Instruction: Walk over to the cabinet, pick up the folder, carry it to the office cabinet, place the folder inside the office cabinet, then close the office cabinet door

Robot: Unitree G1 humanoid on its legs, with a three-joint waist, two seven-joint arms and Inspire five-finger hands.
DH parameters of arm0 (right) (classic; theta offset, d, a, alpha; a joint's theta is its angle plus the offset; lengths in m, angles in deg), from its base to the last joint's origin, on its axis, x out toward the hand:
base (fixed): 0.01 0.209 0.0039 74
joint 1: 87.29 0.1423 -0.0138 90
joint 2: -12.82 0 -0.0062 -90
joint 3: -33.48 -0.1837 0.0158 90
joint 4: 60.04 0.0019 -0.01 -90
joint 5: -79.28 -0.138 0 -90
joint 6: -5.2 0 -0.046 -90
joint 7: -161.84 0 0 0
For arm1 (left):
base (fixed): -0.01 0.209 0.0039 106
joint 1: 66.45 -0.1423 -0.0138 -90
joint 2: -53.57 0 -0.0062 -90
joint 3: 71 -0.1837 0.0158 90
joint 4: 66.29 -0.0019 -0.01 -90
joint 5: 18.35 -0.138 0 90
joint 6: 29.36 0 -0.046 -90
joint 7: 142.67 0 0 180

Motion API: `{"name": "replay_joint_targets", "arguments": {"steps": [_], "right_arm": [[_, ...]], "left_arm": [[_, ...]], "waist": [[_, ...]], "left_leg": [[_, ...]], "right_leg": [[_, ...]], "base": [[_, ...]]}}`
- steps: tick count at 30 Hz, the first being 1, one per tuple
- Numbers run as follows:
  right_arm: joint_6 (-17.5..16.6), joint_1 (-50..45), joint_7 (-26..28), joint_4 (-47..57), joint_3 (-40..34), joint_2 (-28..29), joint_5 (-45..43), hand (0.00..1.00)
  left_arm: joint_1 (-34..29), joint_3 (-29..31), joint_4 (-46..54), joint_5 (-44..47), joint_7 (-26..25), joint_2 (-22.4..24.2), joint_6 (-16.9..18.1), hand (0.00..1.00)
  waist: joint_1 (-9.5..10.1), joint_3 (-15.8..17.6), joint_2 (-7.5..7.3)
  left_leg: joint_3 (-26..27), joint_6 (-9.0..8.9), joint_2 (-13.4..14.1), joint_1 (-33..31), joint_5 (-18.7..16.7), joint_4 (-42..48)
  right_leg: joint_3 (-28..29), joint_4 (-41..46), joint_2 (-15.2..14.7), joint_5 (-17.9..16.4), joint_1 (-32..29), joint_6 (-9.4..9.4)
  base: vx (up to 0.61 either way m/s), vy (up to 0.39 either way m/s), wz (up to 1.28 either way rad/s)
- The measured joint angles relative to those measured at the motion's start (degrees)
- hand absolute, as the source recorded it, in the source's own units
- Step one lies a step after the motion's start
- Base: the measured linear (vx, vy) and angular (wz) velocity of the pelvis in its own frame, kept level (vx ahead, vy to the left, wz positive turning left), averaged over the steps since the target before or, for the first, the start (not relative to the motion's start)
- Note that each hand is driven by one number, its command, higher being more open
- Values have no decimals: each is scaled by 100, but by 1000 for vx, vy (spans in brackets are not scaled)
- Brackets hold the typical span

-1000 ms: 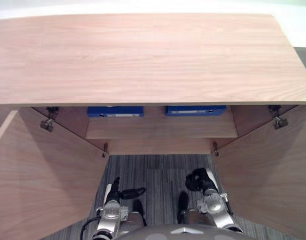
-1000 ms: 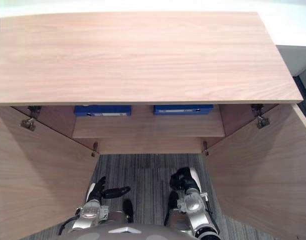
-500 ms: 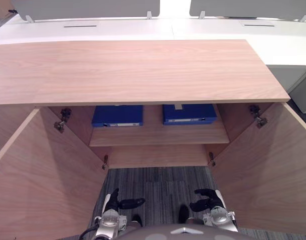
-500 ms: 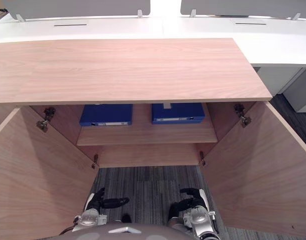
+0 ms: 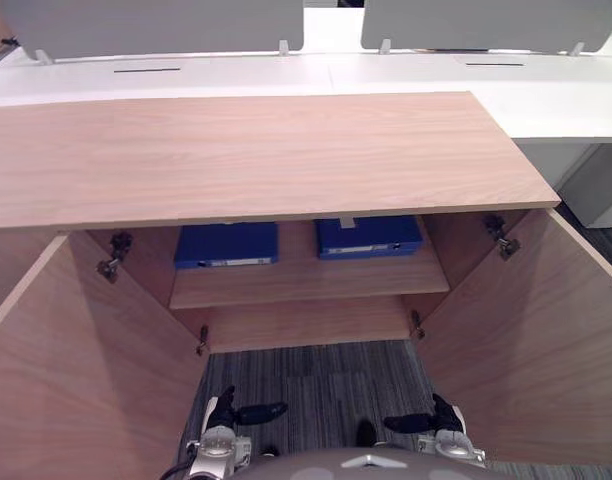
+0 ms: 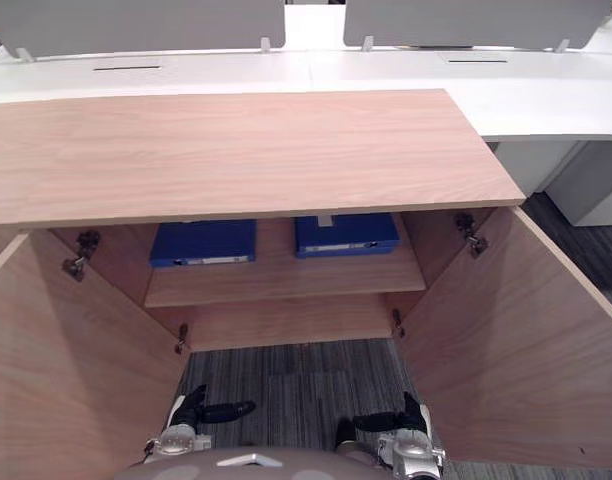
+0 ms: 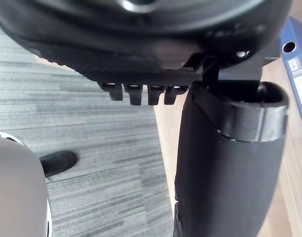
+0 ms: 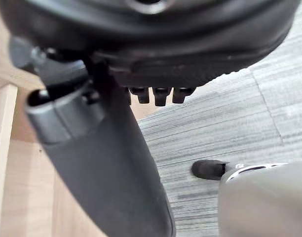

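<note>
Two blue folders lie flat on the shelf (image 5: 306,282) inside the wooden office cabinet (image 5: 256,155), one on the left (image 5: 226,245) and one on the right (image 5: 368,237). Both cabinet doors stand wide open. My left hand (image 5: 224,412) hangs low over the carpet in front of the cabinet, fingers straight and thumb out, empty. My right hand (image 5: 444,420) hangs low on the other side, also open and empty. The left wrist view catches a blue folder spine (image 7: 299,74) past the thumb. Neither hand touches a folder or a door.
The left door (image 5: 76,370) and right door (image 5: 526,340) flank me on both sides, with striped grey carpet (image 5: 316,385) between them. White desks (image 5: 546,95) with grey partition screens (image 5: 156,25) stand behind the cabinet.
My right hand has uncurled from a fist to straight fingers and sits lower in view. The camera has moved, so more of the shelf and the desks behind shows.
</note>
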Motion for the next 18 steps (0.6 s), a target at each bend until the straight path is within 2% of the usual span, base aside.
{"name": "replay_joint_targets", "arguments": {"steps": [5,10,14,18], "right_arm": [[-7,-123,-101,165,-406,2,-377,100],[-63,-534,-379,1225,-999,105,-976,100],[-178,-717,-598,1959,-1361,250,-1333,100],[-193,-858,-812,2738,-1455,371,-1339,100]], "left_arm": [[-8,27,-4,-48,-5,-66,-23,100],[22,21,-5,-170,-50,-110,-34,100],[57,11,-4,-208,-62,-96,-35,100],[138,49,32,-260,-71,28,-30,100]], "waist": [[-96,-27,42],[-338,-47,115],[-537,-38,163],[-613,9,248]], "left_leg": [[513,-33,79,63,-389,394],[1261,-98,178,48,-670,602],[1674,-88,199,114,-753,613],[2154,-108,234,251,-787,634]], "right_leg": [[509,7,102,0,-52,1],[1268,148,309,16,-470,-1],[1740,169,461,74,-655,3],[2266,311,616,83,-843,-2]], "base": [[46,23,-57],[44,20,-76],[50,33,-75],[33,16,-71]]}}
